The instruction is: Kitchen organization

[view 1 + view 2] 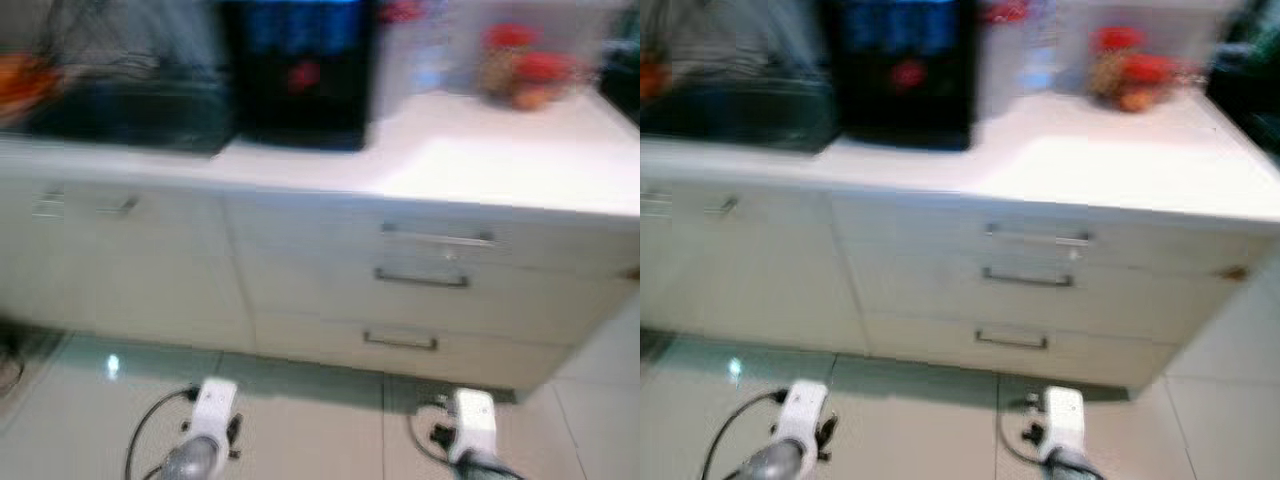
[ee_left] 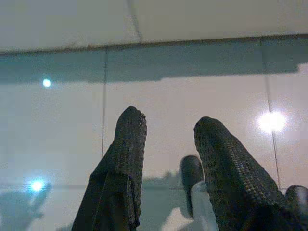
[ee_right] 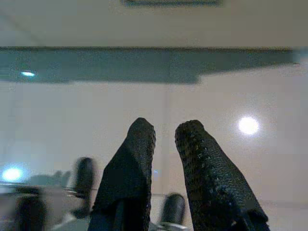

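**Both arms hang low over the floor before the kitchen counter**

The left gripper [image 2: 166,126] points down at the pale tiled floor [image 2: 192,86], its two black fingers apart with nothing between them. The right gripper [image 3: 166,129] hangs the same way, its fingers a narrow gap apart and empty. In the head views the left arm [image 1: 205,430] sits at about 7 o'clock and the right arm [image 1: 470,425] at about 5 o'clock, each over the tiles.

Beyond them, at 12 o'clock, stands a cream cabinet with three drawers [image 1: 420,280] stacked one above another, each with a bar handle. Above lies a white counter [image 1: 480,160]. On it, at 11 o'clock, sits a black appliance [image 1: 300,75] with a blue top; at 10 o'clock a dark sink [image 1: 130,100]; at 1 o'clock what look like red-lidded jars [image 1: 520,70], too blurred to be sure.
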Robot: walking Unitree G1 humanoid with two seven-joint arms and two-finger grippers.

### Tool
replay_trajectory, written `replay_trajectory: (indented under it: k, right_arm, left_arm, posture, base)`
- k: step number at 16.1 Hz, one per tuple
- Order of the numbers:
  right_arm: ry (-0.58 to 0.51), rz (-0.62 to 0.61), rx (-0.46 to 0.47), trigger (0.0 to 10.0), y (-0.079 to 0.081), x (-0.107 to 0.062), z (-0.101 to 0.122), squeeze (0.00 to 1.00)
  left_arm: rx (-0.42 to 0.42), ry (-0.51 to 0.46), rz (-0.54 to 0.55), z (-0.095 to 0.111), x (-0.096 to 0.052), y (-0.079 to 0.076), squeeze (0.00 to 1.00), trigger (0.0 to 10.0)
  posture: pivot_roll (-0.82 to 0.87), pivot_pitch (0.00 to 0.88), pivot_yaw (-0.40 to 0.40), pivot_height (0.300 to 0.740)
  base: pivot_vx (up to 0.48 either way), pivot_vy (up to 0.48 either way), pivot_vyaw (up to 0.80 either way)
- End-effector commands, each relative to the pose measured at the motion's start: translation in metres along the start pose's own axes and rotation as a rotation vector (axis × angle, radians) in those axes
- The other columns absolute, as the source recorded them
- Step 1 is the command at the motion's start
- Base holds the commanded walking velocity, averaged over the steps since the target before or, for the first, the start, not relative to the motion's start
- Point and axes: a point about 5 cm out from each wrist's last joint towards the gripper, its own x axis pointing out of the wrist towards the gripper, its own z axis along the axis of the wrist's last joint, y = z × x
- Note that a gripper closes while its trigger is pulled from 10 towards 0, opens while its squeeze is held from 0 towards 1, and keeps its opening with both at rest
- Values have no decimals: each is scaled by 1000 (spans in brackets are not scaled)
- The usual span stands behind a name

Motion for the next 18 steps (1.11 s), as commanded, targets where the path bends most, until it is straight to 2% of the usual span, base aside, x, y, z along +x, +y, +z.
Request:
replay_trajectory:
  k: [1, 11, 16, 18]
  right_arm:
    - [14, -19, 0, 10000, -8, -2, -3, 0]
    - [24, -10, 26, 10000, -10, -3, -6, 0]
    - [28, -13, 32, 10000, -11, -3, -7, 0]
    - [37, -15, 34, 10000, -11, -3, -8, 0]
  left_arm:
    - [5, -20, -8, 7, 2, -3, 0, 10000]
    - [-46, 5, -1, 1, 1, -8, 0, 10000]
    - [-58, 6, 1, 0, 1, -8, 0, 10000]
    - [-63, 7, 2, 0, 1, -9, 0, 10000]
  posture:
    - [122, 0, 21, 740]
    - [127, 0, 6, 740]
    - [130, 0, 0, 740]
    - [130, 0, -2, 740]
  base:
    - [0, 0, 800]
    - [0, 0, 49]
    - [0, 253, 0]
    - [0, 259, -800]
